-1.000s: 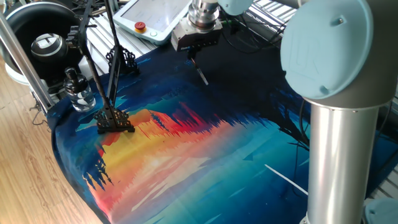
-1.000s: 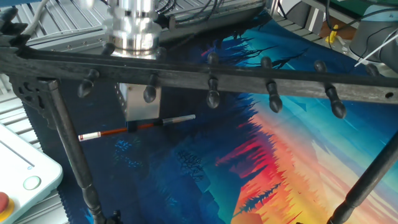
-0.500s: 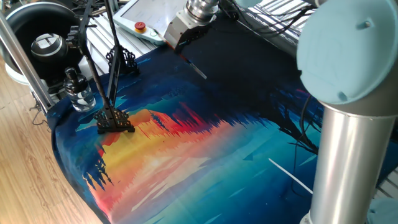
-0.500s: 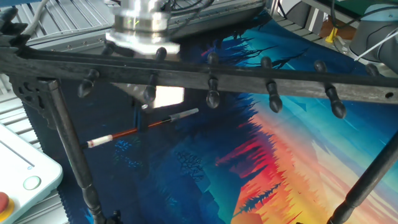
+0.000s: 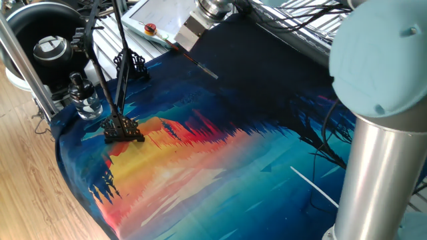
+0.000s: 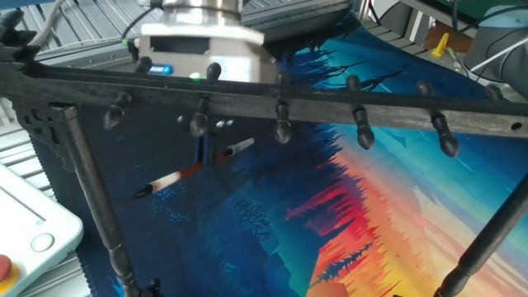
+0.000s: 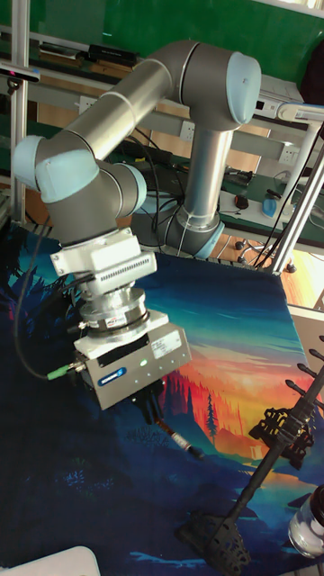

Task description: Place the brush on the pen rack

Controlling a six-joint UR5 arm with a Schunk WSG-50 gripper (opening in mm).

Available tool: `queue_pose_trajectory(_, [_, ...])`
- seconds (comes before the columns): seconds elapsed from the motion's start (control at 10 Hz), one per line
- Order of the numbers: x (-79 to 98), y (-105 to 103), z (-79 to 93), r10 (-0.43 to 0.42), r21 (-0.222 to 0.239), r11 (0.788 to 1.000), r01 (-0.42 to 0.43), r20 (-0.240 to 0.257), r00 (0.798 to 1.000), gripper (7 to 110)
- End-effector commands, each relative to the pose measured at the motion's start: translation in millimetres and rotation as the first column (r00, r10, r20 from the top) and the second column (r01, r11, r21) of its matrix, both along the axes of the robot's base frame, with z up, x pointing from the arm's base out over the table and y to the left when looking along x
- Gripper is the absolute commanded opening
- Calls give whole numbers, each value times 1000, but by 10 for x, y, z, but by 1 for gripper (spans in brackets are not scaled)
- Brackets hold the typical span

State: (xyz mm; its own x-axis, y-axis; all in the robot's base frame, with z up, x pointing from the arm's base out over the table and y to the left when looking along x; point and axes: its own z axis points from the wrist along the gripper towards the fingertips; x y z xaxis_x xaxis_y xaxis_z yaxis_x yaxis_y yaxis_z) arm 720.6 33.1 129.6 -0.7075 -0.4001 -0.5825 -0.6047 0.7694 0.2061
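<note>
One brush [image 6: 191,171], clamped mid-shaft in the gripper [image 6: 203,154] and tilted above the dark cloth [image 5: 267,87], well apart from the pen rack [image 5: 122,128]. Risks: thin shaft pivoting or slipping; tip snagging the rack's pegs [image 6: 282,130] on approach.

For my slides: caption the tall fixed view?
Gripper holds the brush tilted above the painted mat, pen rack nearby.

One brush [image 6: 186,174], one pen rack [image 5: 123,129] — one glass bottle [image 5: 83,98].

Painted mat [image 5: 220,160]; glass bottle [image 5: 83,97]; white rod [image 5: 313,189].
</note>
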Motion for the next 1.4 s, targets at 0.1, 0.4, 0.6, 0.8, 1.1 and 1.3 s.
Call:
queue_pose_trajectory(0.1, [-81,372,490,190,123,969,-214,182,965,7])
queue_pose_trajectory(0.4, [-83,466,621,217,142,958,-250,215,952,7])
queue_pose_trajectory(0.6, [-55,553,934,225,205,936,-286,277,934,7])
queue_pose_trajectory(0.8, [7,608,1258,200,266,918,-294,329,923,7])
queue_pose_trajectory(1.1, [-25,579,1486,211,308,889,-339,382,900,7])
queue_pose_trajectory(1.3, [-71,442,1400,231,287,894,-343,361,904,7])
